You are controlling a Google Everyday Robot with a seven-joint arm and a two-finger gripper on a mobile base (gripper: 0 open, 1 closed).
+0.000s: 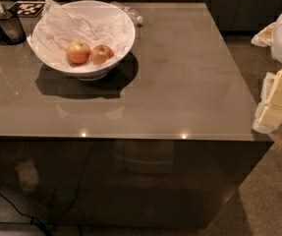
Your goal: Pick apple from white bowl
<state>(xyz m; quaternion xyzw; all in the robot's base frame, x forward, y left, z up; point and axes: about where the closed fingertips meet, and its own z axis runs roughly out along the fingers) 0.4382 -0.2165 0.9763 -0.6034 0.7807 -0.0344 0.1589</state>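
Grey-brown and glossy, the wide tabletop (180,82) carries near its far left corner the large white round bowl lined with crumpled paper (96,73). The smaller, darker red apple (101,54) lies inside, just beside a larger orange-yellow apple (78,52). The pale cream gripper (276,100) hangs beyond the right edge, well apart. Whether it is released or clenched I cannot tell. I think it should descend from above, on the apple's right side, so that the neighbour is not pushed.

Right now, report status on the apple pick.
Gripper far right, beyond the table edge. Apple in white bowl, right of bigger apple. Nothing in between.
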